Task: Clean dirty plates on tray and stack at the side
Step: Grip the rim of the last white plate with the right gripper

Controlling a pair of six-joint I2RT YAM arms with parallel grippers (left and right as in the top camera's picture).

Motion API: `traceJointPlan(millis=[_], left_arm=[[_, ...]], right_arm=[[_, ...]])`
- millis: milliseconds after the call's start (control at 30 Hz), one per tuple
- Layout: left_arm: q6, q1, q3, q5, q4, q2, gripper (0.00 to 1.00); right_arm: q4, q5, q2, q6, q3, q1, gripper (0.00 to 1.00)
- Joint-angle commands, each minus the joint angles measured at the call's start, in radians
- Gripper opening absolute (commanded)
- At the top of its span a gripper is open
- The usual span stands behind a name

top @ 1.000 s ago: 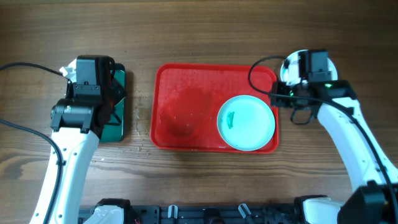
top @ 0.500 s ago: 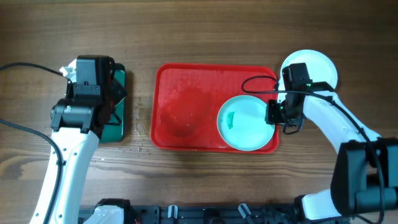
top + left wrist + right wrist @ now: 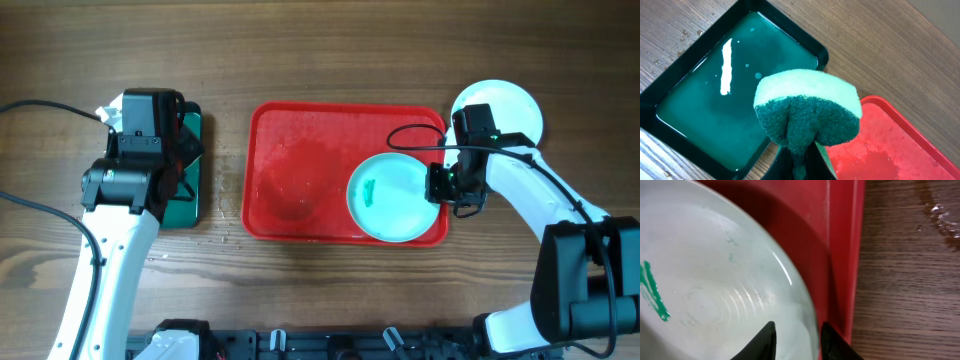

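A pale light-blue plate (image 3: 395, 197) with a teal-green smear (image 3: 371, 190) lies in the right part of the red tray (image 3: 300, 140). My right gripper (image 3: 440, 185) is open, and its fingers (image 3: 797, 335) straddle the right rim of this plate (image 3: 715, 280), just inside the tray's rim (image 3: 845, 255). A white plate (image 3: 510, 105) lies on the table right of the tray, partly under my right arm. My left gripper (image 3: 800, 160) is shut on a green and pale sponge (image 3: 807, 110) and holds it above the dark green tray (image 3: 715, 100). I cannot pick out a third plate.
The dark green tray (image 3: 190, 205) holds liquid and sits left of the red tray, under my left arm (image 3: 140, 170). The red tray's left half is wet. Water drops (image 3: 942, 217) lie on the wooden table right of the red tray.
My right gripper moved from over the white plate down to the blue plate's right rim. The blue plate shifted slightly left. The left arm has not moved.
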Motion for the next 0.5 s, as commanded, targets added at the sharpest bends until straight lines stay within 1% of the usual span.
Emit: traceJointPlan(millis=[0,100,233,367,467], left_arm=[[-0.013,0.006,-0.003,0.009,0.005,0.0,0.04],[-0.013,0.006,-0.003,0.009,0.005,0.0,0.04],[-0.013,0.006,-0.003,0.009,0.005,0.0,0.04],[-0.013,0.006,-0.003,0.01,0.005,0.0,0.04],[-0.013,0.006,-0.003,0.01,0.004,0.0,0.04]], right_arm=[[0.008,-0.044,0.014,0.005,-0.011,0.031,0.27],[0.011,-0.044,0.023,0.005,-0.012,0.055,0.27],[0.047,-0.043,0.039,0.044,-0.018,0.1,0.27],[0.118,0.035,0.053,0.055,-0.055,0.143,0.27],[0.134,0.036,0.058,0.082,-0.066,0.147,0.27]])
